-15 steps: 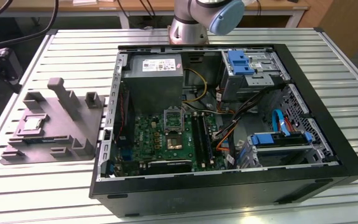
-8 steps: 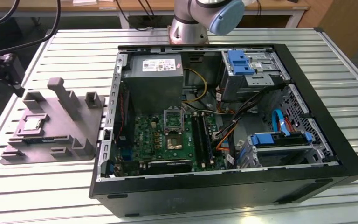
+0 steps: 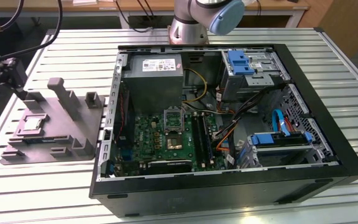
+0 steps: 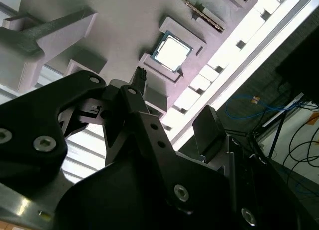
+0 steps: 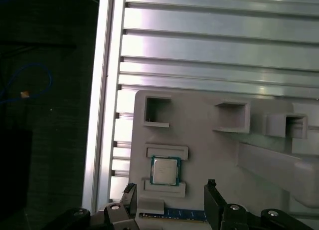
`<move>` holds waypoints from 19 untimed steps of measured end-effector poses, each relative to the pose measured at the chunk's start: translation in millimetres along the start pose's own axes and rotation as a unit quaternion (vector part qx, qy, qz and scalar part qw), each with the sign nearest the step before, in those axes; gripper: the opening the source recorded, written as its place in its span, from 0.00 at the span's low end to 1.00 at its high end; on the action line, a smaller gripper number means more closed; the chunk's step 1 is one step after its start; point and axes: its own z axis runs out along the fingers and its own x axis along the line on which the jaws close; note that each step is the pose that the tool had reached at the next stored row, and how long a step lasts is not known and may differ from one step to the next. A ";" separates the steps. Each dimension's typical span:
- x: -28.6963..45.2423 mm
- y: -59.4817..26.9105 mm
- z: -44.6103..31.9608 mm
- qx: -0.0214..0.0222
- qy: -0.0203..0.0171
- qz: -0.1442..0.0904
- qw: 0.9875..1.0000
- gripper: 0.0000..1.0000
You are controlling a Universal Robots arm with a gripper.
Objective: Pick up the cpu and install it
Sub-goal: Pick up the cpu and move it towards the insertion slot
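Cpu (image 5: 165, 170) is seated flat in a recess of the grey fixture (image 5: 209, 150) on the slatted table (image 5: 219, 45). Gripper (image 5: 170, 186) is being held near it, fingers spread apart, nothing gripped.

A ribbed aluminium tabletop (image 3: 347, 65) gleamed under bright light; beyond it stood a wooden desk (image 3: 278, 7), beside it dark floor (image 5: 45, 140).

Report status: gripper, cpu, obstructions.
Black gripper open, empty. Small silver-grey square cpu seated in grey-purple fixture pocket, ungripped. Nothing blocking approach.
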 end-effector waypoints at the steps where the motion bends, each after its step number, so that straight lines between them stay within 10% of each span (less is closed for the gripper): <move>1: 0.0 -0.1 1.2 0.000 0.000 0.000 1.000 0.65; 19: 0.4 -1.4 14.9 0.000 0.000 0.000 1.000 0.65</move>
